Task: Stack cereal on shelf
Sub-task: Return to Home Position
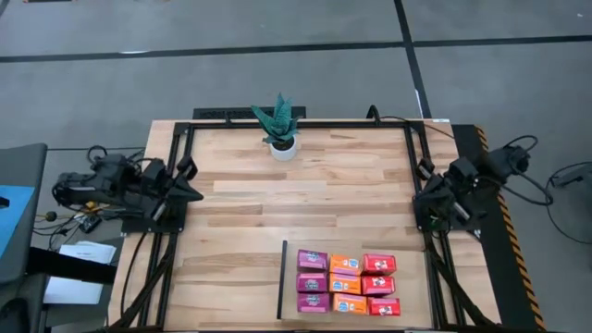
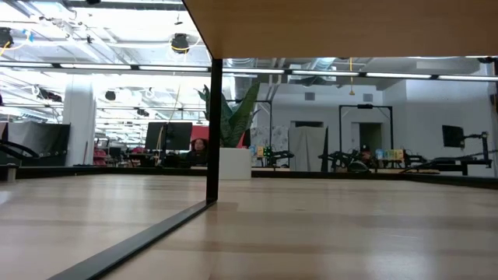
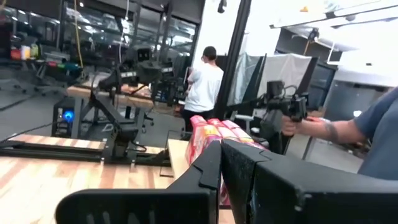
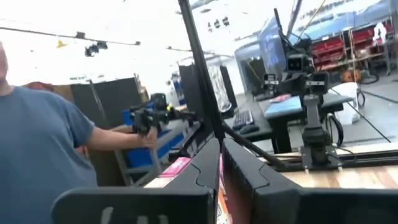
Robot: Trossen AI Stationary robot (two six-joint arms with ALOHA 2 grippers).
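Note:
The cereal boxes [image 1: 347,283] stand in three rows on the shelf [image 1: 416,296], a light wood panel with a black strip along its left side. The magenta ones are on the left, the orange in the middle, the red on the right. They also show past my left fingers [image 3: 208,134] and past my right fingers [image 4: 177,167]. My left gripper [image 1: 191,192] is folded back at the table's left edge and is shut on nothing. My right gripper [image 1: 420,197] sits shut at the right edge, also with nothing in it. Both are far from the boxes.
A potted green plant [image 1: 279,128] stands at the far middle of the table. The low view shows the shelf's underside [image 2: 327,27] and a black upright [image 2: 215,132]. Beyond the table stand a person in white [image 3: 204,81] and a person in blue [image 4: 43,143].

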